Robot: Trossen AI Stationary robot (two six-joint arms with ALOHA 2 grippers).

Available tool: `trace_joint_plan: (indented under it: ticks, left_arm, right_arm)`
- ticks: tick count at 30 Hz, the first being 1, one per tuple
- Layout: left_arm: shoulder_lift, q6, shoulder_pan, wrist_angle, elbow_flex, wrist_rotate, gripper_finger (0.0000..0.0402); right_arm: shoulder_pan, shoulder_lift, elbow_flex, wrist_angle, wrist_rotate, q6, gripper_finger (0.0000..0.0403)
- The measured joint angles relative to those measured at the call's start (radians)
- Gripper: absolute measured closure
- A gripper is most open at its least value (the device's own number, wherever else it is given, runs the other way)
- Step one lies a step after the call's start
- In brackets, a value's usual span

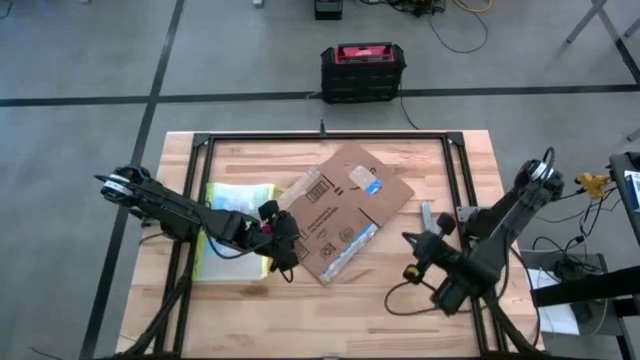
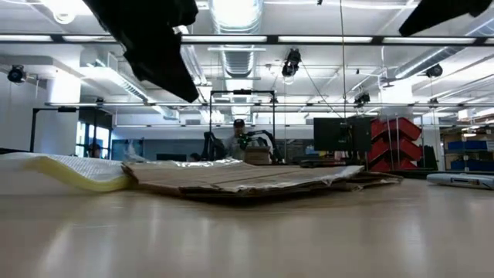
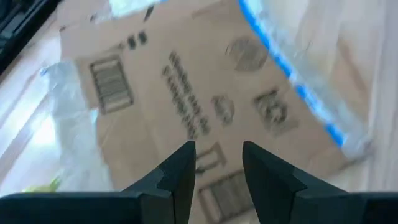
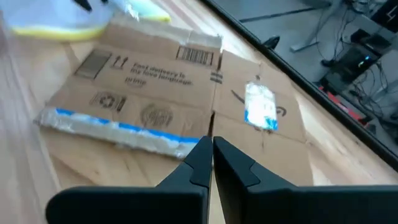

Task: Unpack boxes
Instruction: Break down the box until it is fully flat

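Observation:
The brown cardboard box (image 1: 345, 210) lies flattened on the table's middle, its printed marks, white label and blue-striped clear tape facing up; it also shows in the low view (image 2: 247, 179). My left gripper (image 3: 217, 155) is open and hovers above the box's left end (image 3: 186, 93) with nothing between its fingers. My right gripper (image 4: 211, 146) is shut and empty. It is raised off the table to the right of the box (image 4: 161, 81) and points toward it.
A clear plastic pouch with yellow edges (image 1: 235, 230) lies left of the box, partly under my left arm. A small grey object (image 1: 425, 213) lies on the wood near my right gripper. A black and red case (image 1: 363, 70) stands on the floor beyond the far edge.

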Motion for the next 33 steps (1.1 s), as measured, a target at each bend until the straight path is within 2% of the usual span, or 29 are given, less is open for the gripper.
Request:
trace_joint_plan:
  ticks: [3,8,11,14,18,22,25,30,33]
  left_arm:
    - [0.000,-0.001,0.013,0.129,-0.064,-0.001,0.0283]
    - [0.011,-0.070,0.041,0.301,-0.210,-0.075,0.0283]
    - [0.050,-0.107,0.075,0.400,-0.276,-0.066,0.0283]
    - [0.113,-0.119,0.113,0.486,-0.294,-0.025,0.0283]
    - [0.247,-0.087,0.164,0.581,-0.256,0.059,0.0283]
    - [0.372,-0.048,0.197,0.612,-0.155,0.080,0.0283]
    - [0.435,0.037,0.211,0.681,-0.080,0.121,0.0283]
    - [0.423,0.185,0.218,0.842,-0.002,0.247,0.0283]
    - [0.357,0.237,0.212,0.828,-0.017,0.251,0.0283]
  right_arm:
    - [-0.096,-0.006,-0.028,0.119,-0.064,-0.091,0.0403]
    - [-0.242,0.012,-0.058,0.385,-0.296,-0.457,0.0403]
    - [-0.297,0.011,-0.058,0.490,-0.411,-0.673,0.0403]
    - [-0.338,0.005,-0.058,0.520,-0.472,-0.809,0.0403]
    - [-0.383,0.002,-0.058,0.521,-0.556,-0.930,0.0403]
    - [-0.419,0.002,-0.058,0.482,-0.694,-1.063,0.0403]
    - [-0.442,-0.012,-0.058,0.476,-0.690,-1.103,0.0403]
    - [-0.522,-0.090,-0.088,0.525,-0.695,-1.274,0.0403]
    - [-0.598,-0.167,-0.162,0.635,-0.779,-1.354,0.0403]
